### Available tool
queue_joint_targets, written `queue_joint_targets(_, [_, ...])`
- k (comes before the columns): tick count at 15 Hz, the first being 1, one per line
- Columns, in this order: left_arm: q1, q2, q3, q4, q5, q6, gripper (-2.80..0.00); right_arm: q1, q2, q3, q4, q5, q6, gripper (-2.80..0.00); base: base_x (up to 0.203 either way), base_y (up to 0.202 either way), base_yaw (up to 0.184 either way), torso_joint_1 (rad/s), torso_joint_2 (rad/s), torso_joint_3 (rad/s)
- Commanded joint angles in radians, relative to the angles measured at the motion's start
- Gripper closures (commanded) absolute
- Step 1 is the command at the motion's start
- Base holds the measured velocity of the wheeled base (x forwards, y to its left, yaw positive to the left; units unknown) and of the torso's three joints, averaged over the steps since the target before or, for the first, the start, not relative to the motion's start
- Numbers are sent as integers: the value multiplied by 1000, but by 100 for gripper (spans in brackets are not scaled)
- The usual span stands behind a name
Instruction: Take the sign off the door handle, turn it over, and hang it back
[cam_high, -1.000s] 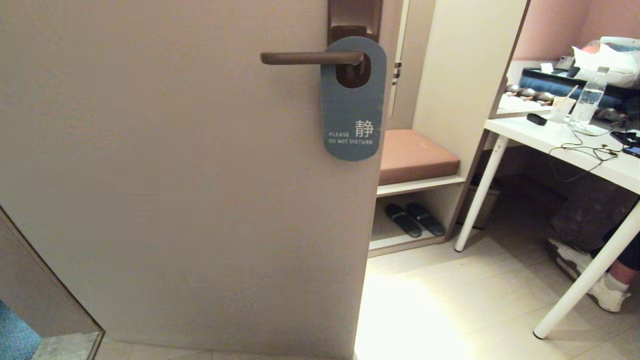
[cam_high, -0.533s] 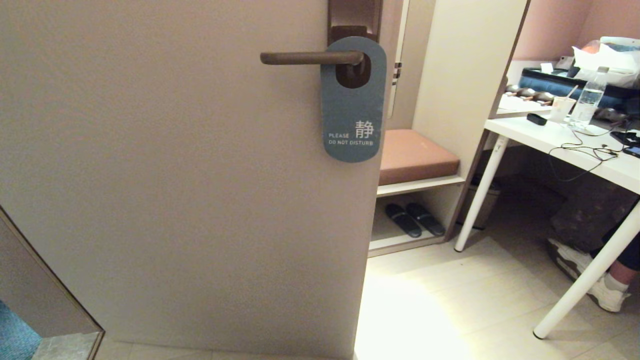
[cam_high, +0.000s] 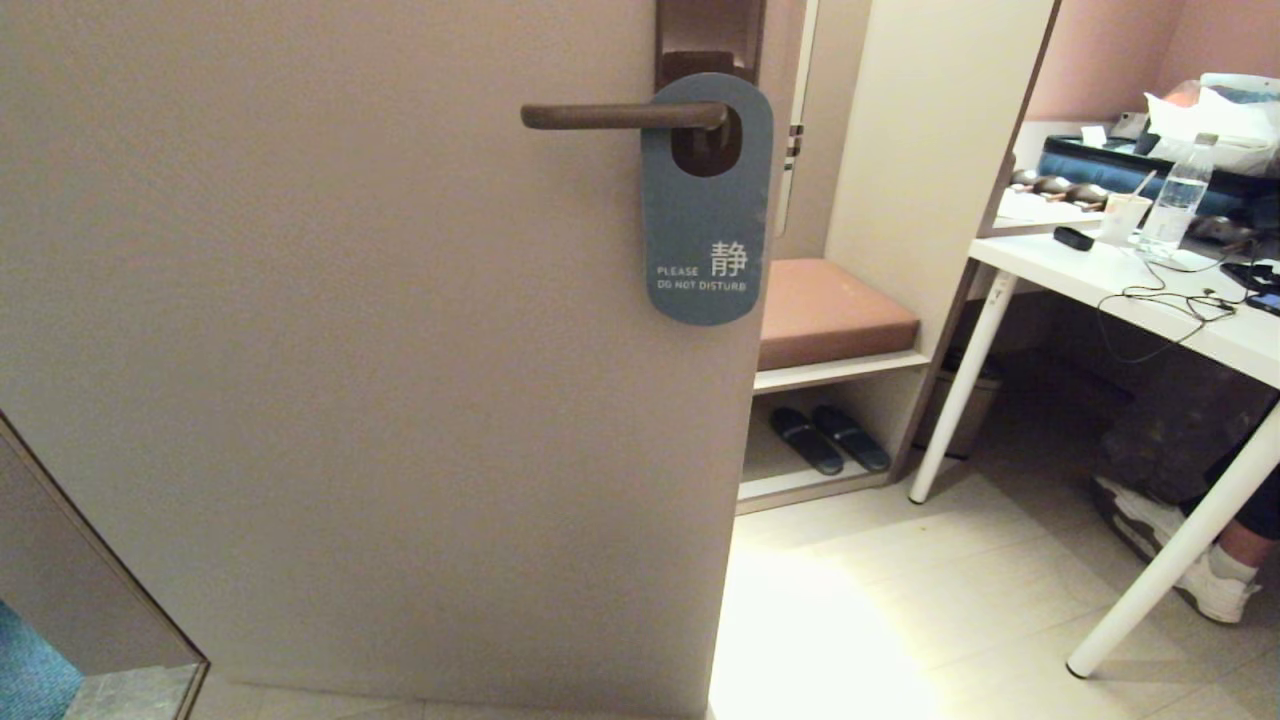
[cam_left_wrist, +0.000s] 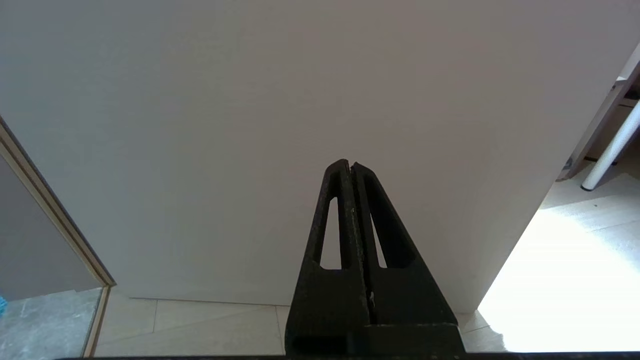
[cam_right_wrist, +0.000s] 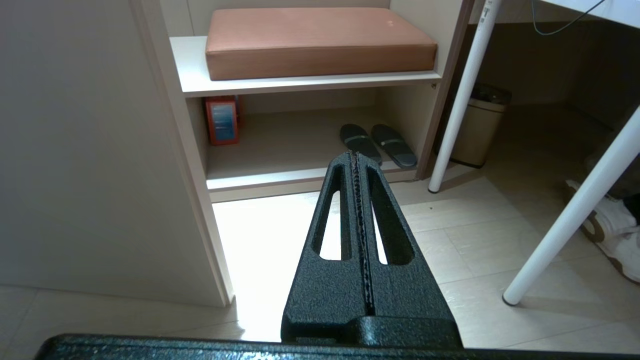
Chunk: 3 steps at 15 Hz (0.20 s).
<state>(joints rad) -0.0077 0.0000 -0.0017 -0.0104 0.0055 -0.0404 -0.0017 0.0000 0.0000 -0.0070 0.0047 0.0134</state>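
Sign (cam_high: 706, 220) blue side out on door handle (cam_high: 620, 116)

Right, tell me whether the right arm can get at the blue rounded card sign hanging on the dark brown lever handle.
Probably yes. The blue sign hangs in the open on the dark brown handle, nothing in front of it. The right gripper, shut, sits low facing the shelf unit, so the arm must rise.
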Motion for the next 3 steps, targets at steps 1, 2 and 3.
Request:
queue_joint_targets(1, [0,2,0,0,1,-1,0,0,0,0,-1,0,2,0,0,0,0,0,0,0])
queue_joint_targets(2, [0,2,0,0,1,0,0,0,0,0,-1,0,2,0,0,0,0,0,0,0])
queue_joint_targets(3, [0,2,-1,0,1,-1,0,0,0,0,-1,0,2,0,0,0,0,0,0,0])
